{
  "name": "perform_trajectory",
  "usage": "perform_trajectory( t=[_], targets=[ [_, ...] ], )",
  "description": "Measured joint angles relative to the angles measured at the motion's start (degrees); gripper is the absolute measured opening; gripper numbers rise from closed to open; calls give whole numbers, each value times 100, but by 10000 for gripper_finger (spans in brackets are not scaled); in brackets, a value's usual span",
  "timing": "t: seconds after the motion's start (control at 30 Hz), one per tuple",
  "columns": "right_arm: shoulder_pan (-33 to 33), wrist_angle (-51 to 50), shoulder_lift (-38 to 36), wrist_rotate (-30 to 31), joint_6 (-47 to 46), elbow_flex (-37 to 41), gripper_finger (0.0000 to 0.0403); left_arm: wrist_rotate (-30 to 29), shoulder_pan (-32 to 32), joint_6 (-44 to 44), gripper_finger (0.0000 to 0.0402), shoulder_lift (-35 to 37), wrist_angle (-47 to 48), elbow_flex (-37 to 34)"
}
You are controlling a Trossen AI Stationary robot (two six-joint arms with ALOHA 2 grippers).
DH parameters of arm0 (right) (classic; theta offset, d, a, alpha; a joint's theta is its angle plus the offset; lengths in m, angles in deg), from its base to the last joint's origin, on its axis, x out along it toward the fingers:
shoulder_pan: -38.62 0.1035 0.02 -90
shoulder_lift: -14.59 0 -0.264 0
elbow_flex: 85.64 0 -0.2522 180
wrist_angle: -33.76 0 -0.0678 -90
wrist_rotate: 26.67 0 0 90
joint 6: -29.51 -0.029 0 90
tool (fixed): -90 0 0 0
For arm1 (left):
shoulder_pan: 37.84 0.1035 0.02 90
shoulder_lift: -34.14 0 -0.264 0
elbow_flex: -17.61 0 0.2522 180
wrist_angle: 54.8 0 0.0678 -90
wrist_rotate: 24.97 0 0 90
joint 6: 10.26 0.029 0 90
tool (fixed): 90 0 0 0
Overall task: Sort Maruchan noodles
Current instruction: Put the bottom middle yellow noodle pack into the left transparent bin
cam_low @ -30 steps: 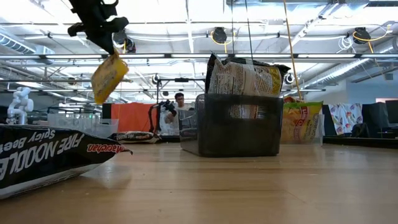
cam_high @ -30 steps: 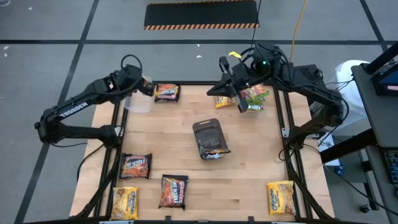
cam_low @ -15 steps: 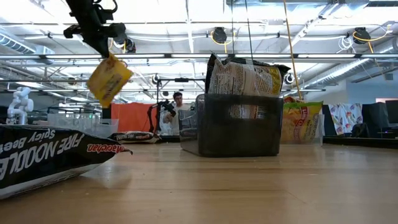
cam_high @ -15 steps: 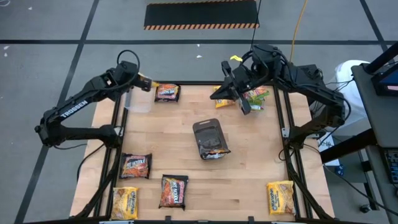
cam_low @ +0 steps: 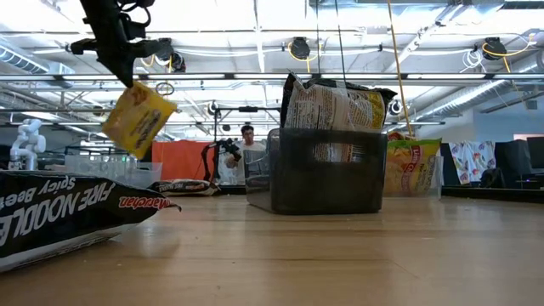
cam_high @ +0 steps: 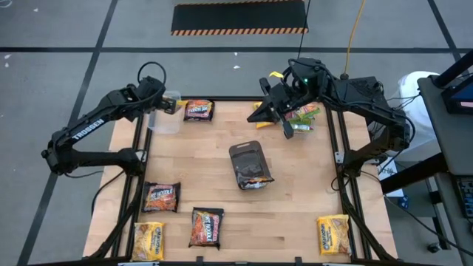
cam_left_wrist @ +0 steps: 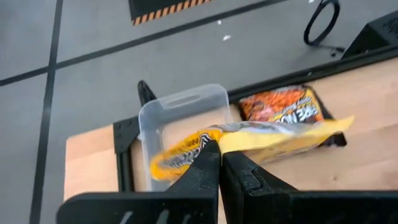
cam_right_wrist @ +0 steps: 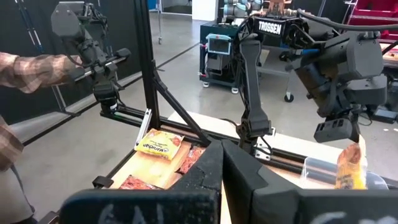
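The left end effector (cam_left_wrist: 219,163) has swung its pinched yellow packet (cam_left_wrist: 261,135) over the clear tub (cam_left_wrist: 180,118).

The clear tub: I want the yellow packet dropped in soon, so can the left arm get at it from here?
Probably yes. The left claw, shut on the yellow packet, hangs right above the clear tub, whose open top has nothing over it.

table (cam_high: 295,192): pale wood, matt | tub (cam_left_wrist: 180,115): clear plastic | noodle packets (cam_high: 207,225): glossy film
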Motion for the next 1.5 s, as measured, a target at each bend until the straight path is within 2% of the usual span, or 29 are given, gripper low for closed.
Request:
perform_trajectory(
  t=[0.23,0.6,0.9,1.2,1.5],
  targets=[
    [0,99,0,0,0,2,0,0,0,-19,0,0,85,0],
    [0,194,0,0,0,2,0,93,0,-573,0,-2,1035,-147],
    [0,214,0,0,0,2,0,507,0,-576,0,-2,972,-568],
    [0,214,0,0,0,2,0,1205,-108,-497,0,-2,240,-1190],
    [0,214,0,0,0,2,0,1292,-279,-814,0,-2,474,-1357]
  ],
)
